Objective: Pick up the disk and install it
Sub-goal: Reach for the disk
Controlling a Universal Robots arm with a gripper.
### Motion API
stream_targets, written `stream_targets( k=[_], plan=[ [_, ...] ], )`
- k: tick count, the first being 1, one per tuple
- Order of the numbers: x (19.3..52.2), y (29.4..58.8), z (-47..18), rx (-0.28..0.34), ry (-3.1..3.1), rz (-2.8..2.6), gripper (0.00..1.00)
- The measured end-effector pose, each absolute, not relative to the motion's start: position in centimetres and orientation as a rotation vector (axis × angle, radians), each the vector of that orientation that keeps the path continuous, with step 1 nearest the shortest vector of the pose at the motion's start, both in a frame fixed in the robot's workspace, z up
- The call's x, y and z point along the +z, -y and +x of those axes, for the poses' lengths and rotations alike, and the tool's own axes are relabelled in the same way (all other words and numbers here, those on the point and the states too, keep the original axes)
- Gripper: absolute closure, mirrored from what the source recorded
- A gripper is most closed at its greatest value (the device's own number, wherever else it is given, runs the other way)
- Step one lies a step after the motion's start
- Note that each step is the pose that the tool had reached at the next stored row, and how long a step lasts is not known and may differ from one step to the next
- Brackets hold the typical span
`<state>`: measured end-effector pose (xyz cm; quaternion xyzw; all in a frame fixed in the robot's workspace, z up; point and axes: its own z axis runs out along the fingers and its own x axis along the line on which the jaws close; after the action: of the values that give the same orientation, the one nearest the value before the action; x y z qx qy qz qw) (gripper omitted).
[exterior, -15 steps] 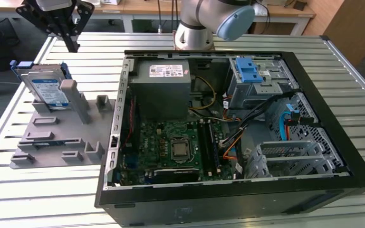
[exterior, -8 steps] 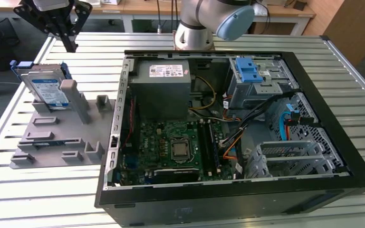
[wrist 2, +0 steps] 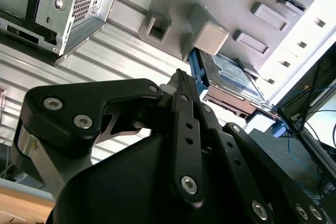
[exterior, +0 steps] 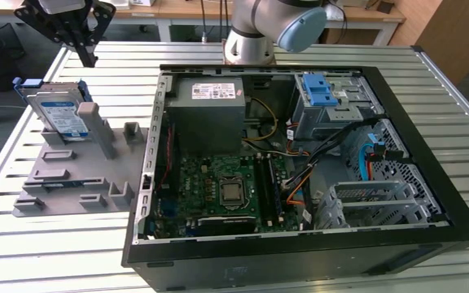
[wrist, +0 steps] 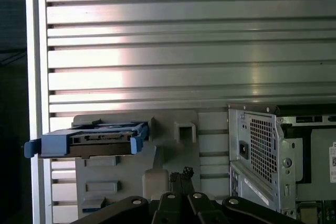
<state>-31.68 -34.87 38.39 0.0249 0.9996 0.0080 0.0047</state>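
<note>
The disk (exterior: 58, 113) is a silver drive with a blue-and-white label and blue rails. It stands on edge in the grey fixture (exterior: 71, 180) at the exterior view's left. In the wrist views the disk (wrist 2: 231, 76) (wrist: 89, 140) sits in the same fixture, beyond the fingertips. My black gripper (exterior: 88, 59) hangs above and just behind the disk, apart from it. Its fingers meet at a point in both wrist views, so the gripper (wrist 2: 181, 78) (wrist: 185, 173) is shut with nothing held.
An open computer case (exterior: 430, 152) lies on the slatted metal table (exterior: 47, 256), right of the fixture. Inside it are a grey power-supply box (exterior: 212, 110), a motherboard (exterior: 226, 186) and a metal cage with a light-blue latch (exterior: 326, 93). The table's edge runs just left of the fixture.
</note>
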Motion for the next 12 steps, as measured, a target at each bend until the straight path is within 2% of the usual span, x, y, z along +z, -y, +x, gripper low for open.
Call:
stream_targets(
  k=[12],
  plan=[
    [38.34, 34.73, -32.30, 0.025, -3.131, 0.078, 0.89]
  ],
)
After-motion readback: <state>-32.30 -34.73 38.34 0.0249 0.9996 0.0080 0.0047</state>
